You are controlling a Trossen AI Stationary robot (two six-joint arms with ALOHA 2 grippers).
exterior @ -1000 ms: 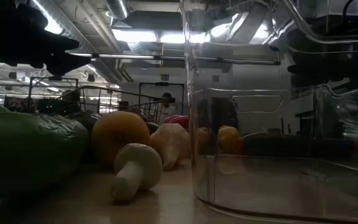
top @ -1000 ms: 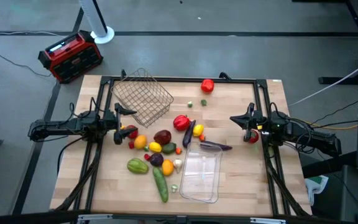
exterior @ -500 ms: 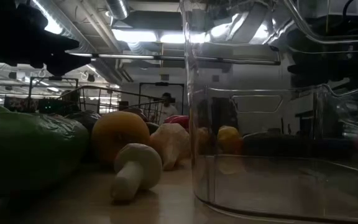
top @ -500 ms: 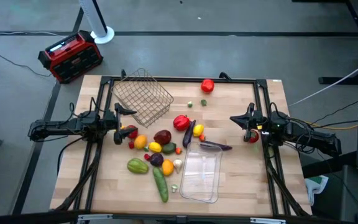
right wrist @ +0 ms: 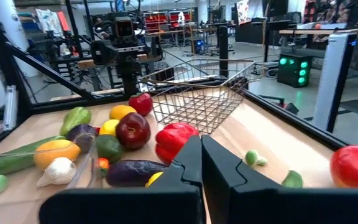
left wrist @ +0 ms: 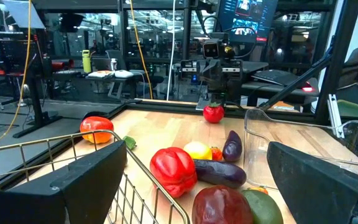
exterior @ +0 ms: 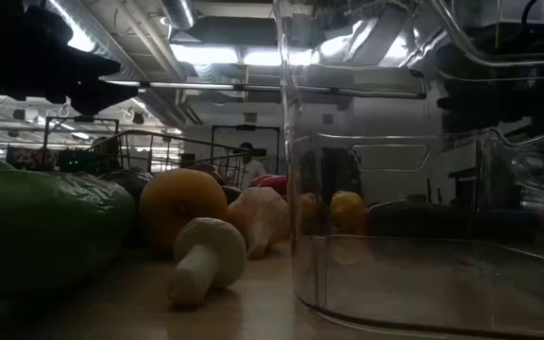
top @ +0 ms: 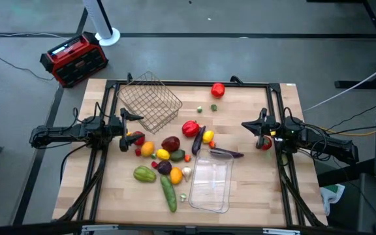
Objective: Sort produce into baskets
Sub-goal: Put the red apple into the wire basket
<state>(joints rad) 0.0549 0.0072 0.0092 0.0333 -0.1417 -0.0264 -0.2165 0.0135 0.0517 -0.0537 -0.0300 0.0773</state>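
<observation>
The produce (top: 168, 153) lies heaped between the wire basket (top: 150, 101) and the clear tray (top: 212, 186), nothing sorted. These toys look light, hard and probably slick; round ones suit a grip across the middle. The left gripper (top: 128, 122), beside the wire basket, has its 2 fingers spread; the right gripper (top: 250, 125) has its fingers pressed together.

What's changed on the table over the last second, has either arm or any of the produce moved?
Nothing visibly changed. The left gripper stays open beside the wire basket, the right gripper stays shut, and the produce and clear tray lie as before.
</observation>
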